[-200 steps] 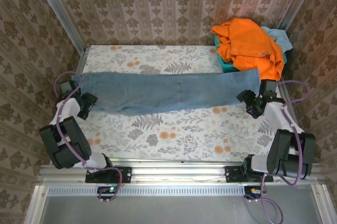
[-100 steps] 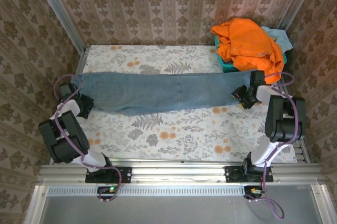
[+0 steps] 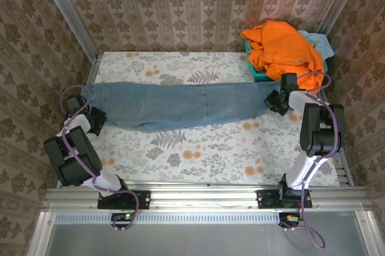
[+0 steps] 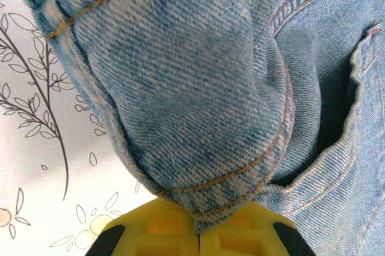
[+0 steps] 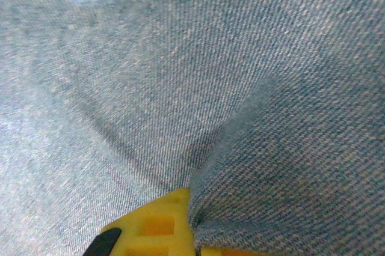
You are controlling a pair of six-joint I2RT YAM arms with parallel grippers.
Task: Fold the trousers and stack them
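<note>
Right arm has drawn in toward the far right corner of the table (image 3: 198,148) since a second ago, its elbow now raised above its base, and the right fingers (image 3: 278,101) have moved up and a little left in the top view and just closed on the leg end of the trousers. The left fingers (image 3: 95,118) have barely shifted.

The trousers lie stretched in a long band across the middle of the top view, from the left edge of the table to just below the orange garment (image 3: 283,48) heaped at the upper right. A pale turquoise cloth (image 3: 319,41) peeks out behind that heap. The band's lower edge sags toward the frame's bottom at left of centre.

In the left wrist view the yellow fingers (image 4: 156,235) are closed together at the bottom of the frame, pinching a stitched denim hem (image 4: 198,76) between them; a pocket opening shows at the right, the flowered table top at the left.

In the right wrist view denim (image 5: 180,88) fills the frame, creasing down into the yellow fingers (image 5: 150,226) at the bottom edge, which are clamped on it.
</note>
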